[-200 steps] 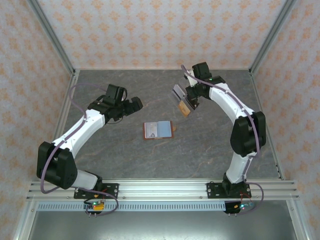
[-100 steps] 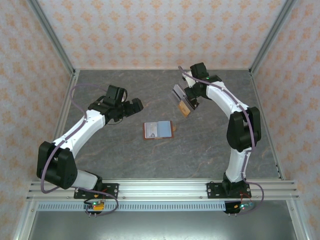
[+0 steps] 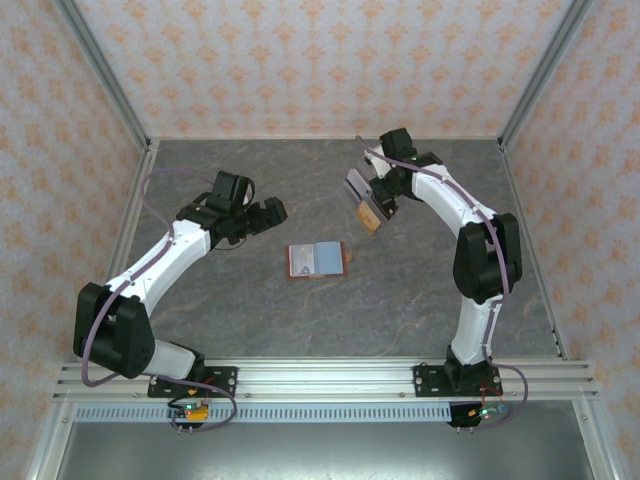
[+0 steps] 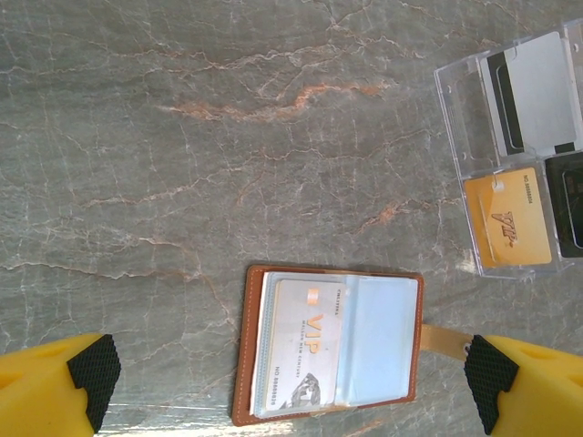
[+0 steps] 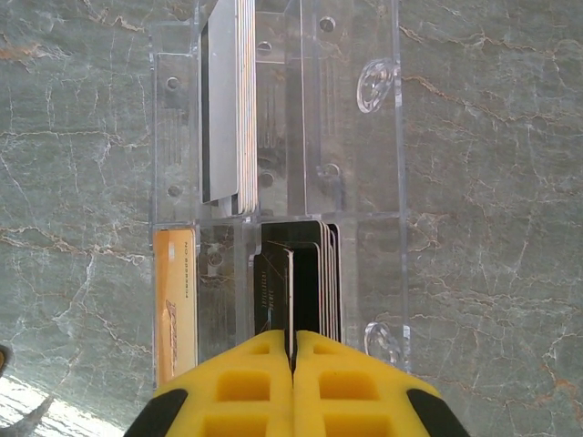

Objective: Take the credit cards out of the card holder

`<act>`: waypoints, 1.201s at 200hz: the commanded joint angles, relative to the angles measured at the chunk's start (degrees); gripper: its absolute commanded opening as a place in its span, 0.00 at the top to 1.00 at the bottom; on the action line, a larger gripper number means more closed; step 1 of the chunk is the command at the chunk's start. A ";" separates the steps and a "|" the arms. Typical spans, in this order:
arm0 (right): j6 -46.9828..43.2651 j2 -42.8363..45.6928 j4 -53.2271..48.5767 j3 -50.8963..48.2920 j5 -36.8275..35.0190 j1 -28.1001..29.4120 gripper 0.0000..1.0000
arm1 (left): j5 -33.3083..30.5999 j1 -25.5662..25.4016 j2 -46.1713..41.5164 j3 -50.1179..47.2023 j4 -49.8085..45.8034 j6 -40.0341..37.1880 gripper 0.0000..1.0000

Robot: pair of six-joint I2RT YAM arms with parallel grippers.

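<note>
From above, the card holder [image 3: 316, 260] lay open near the middle of the table [image 3: 250, 320], between the two arms. The left gripper [image 3: 267, 212] hung left of it and nearer the far edge, well apart from it. The left wrist view added that its black pads [image 4: 91, 369] were spread wide with nothing between them, and that a pale VIP card [image 4: 305, 350] sat in the holder's left pocket. The right gripper [image 3: 379, 207] was at a clear case [image 3: 358, 188] toward the far right corner. Its wrist view showed the yellow fingers [image 5: 237, 382] pressed shut, with the thin edge of a dark card [image 5: 271, 291] running into their seam. Whether that card was pinched could not be told. An orange card [image 5: 173, 300] stood in the case's left slot.
</note>
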State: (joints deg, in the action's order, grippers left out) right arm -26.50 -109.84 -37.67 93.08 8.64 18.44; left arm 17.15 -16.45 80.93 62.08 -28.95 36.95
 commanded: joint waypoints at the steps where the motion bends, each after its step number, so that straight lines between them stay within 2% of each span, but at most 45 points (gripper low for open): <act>1: -1.14 -1.35 0.25 -0.45 -1.43 -0.26 0.96 | 0.43 0.36 -0.13 -0.65 0.56 -1.33 0.00; 47: -1.46 -2.66 0.34 0.91 -0.71 -0.27 0.90 | 0.96 0.32 0.37 -0.56 0.81 -1.18 0.00; 91: 1.78 0.58 -0.25 0.33 1.23 -0.29 0.72 | 0.70 0.36 0.61 -0.03 0.30 -1.29 0.00; 131: 8.81 6.82 0.27 -2.27 1.32 -0.25 0.54 | -1.01 0.36 0.77 0.05 -0.76 -0.26 0.00; 166: 19.32 12.28 0.89 -6.33 4.70 0.26 0.48 | -3.94 0.62 0.71 -0.36 -2.16 1.50 0.00; 204: 28.66 16.79 3.29 -12.81 5.74 7.99 0.42 | -4.11 1.67 1.12 -1.99 -1.92 4.21 0.00; 240: 36.70 14.35 4.60 -14.84 6.18 17.23 0.41 | -4.06 2.64 1.01 -3.35 -1.48 5.41 0.00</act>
State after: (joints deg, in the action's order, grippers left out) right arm 2.04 -93.91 -34.44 79.26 13.80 30.98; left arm 15.11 -14.68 81.25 59.92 -29.41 40.69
